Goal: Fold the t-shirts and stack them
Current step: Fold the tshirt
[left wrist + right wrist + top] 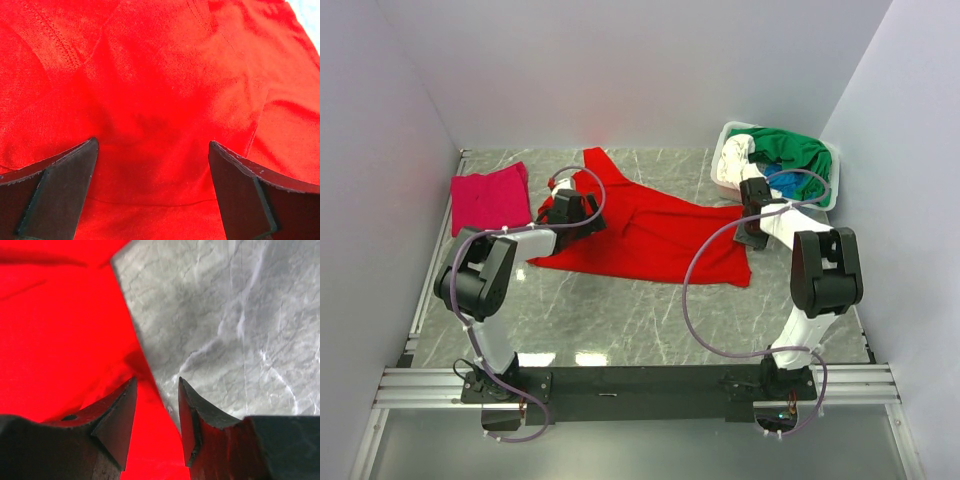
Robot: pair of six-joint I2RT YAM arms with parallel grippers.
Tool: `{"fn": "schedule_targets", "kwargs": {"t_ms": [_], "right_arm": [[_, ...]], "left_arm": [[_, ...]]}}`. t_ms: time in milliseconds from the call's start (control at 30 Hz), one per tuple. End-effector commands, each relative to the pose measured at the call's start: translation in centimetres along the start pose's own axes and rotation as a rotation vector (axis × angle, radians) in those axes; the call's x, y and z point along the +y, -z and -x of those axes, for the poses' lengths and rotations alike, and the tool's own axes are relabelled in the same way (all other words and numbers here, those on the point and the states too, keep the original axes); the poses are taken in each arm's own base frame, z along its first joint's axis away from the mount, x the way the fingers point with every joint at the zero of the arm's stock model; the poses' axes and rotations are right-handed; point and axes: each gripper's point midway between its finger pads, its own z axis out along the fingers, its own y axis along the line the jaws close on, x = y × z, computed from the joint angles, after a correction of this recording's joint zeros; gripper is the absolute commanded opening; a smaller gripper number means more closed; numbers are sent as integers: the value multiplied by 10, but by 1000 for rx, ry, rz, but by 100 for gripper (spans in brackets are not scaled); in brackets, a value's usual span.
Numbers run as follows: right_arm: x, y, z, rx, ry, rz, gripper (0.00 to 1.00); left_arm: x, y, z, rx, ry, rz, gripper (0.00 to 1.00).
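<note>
Red cloth fills the space under the left gripper (152, 144), whose jaws stand wide apart with nothing between them. The left arm reaches forward and bends in toward the middle, its wrist pointing down at the shirt. The right arm is folded at the elbow. The right gripper (157, 381) also points down, its jaws partly apart and holding nothing. The shirt's edge runs beneath their gap, with cloth to one side and the bare grey marbled table (240, 315) to the other.

The red t-shirt (650, 235) lies spread and creased between the two grippers, a stitched seam showing ahead of the left jaws. A folded magenta t-shirt (490, 197) lies outward of the left gripper. Beyond the right gripper, a white basket (728, 135) holds a green t-shirt (790, 145), a white t-shirt (735, 160) and a blue t-shirt (782, 183).
</note>
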Motion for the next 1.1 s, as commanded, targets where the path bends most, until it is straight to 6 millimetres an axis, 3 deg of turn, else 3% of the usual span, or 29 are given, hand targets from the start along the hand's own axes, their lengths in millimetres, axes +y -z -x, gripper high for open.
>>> {"fn": "schedule_targets", "kwargs": {"t_ms": [0, 133, 333, 467, 933, 1033, 1067], "right_arm": [[7, -3, 26, -64, -20, 18, 45], [11, -7, 24, -52, -11, 40, 43], [25, 11, 21, -63, -20, 163, 43], [29, 9, 24, -46, -8, 171, 42], [17, -20, 8, 45, -12, 122, 36], [8, -19, 8, 51, -33, 107, 30], [6, -20, 7, 56, -39, 101, 22]], "left_arm": [[18, -3, -17, 43, -2, 33, 99], [16, -4, -18, 49, -2, 22, 99], [18, -5, -22, 59, -1, 28, 99], [18, -4, -23, 63, 0, 27, 99], [24, -2, -21, 59, -14, 45, 99], [28, -1, -22, 61, -10, 52, 99], [29, -1, -24, 62, -9, 55, 99]]}}
